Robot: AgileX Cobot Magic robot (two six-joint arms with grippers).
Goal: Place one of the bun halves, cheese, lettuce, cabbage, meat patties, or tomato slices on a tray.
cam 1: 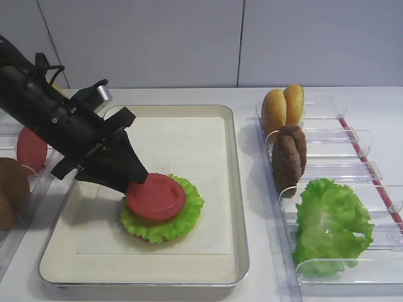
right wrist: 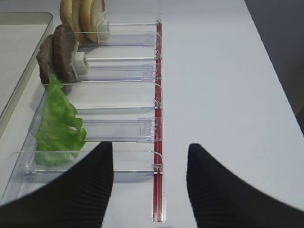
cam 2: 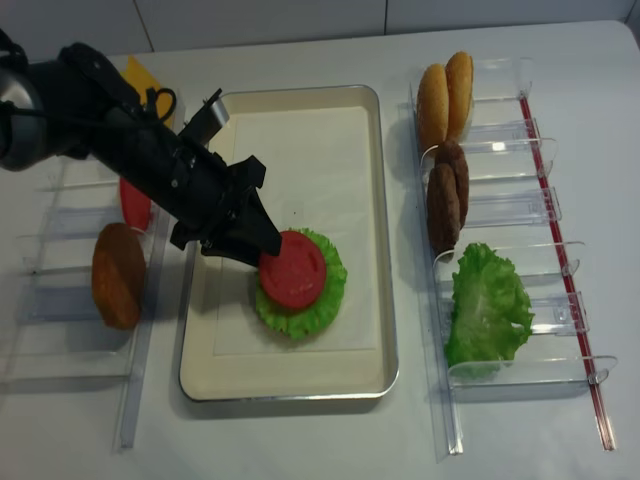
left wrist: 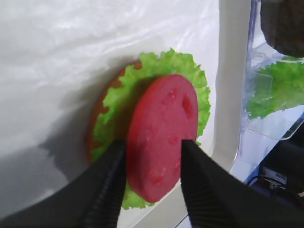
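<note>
A red tomato slice (cam 1: 156,196) (left wrist: 164,133) (cam 2: 293,268) lies on a round lettuce leaf (cam 1: 189,217) (left wrist: 190,71) over a bun half (left wrist: 95,123), on the tray (cam 1: 236,189) (cam 2: 385,250). My left gripper (cam 1: 132,185) (left wrist: 153,142) (cam 2: 262,255) is closed on the tomato slice. Its fingers stand on either side of the slice's near edge, close against it. My right gripper (right wrist: 149,190) is open and holds nothing, hovering over the table at the near end of the right bins. It does not show in either exterior view.
Clear bins right of the tray hold bun halves (cam 1: 283,107) (cam 2: 445,90), meat patties (cam 1: 289,154) (right wrist: 57,54) and a loose lettuce leaf (cam 1: 330,223) (right wrist: 59,123). Left bins hold another tomato slice (cam 2: 135,203), a brown disc (cam 2: 118,275) and cheese (cam 2: 140,75).
</note>
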